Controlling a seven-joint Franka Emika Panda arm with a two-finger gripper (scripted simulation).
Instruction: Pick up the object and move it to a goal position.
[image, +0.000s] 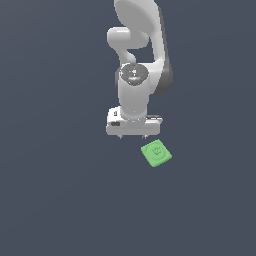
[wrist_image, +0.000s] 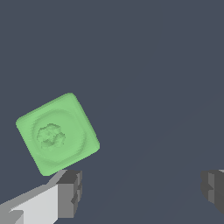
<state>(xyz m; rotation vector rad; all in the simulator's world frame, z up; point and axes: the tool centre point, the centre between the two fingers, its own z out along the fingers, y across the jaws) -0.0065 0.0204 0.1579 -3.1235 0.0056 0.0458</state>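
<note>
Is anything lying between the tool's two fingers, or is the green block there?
Nothing: in the wrist view the stretch between the tool's fingers is bare floor. The green block sits beside one finger, outside the gap.

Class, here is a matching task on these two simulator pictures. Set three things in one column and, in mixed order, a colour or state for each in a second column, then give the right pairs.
Column one:
1. small flat square block with rounded corners
2. two-finger gripper of the arm
3. plain flat floor

Column two:
A. dark slate blue
B. bright green, lying flat, not held
C. open, with nothing between its fingers

Pairs: 1-B, 2-C, 3-A
</note>
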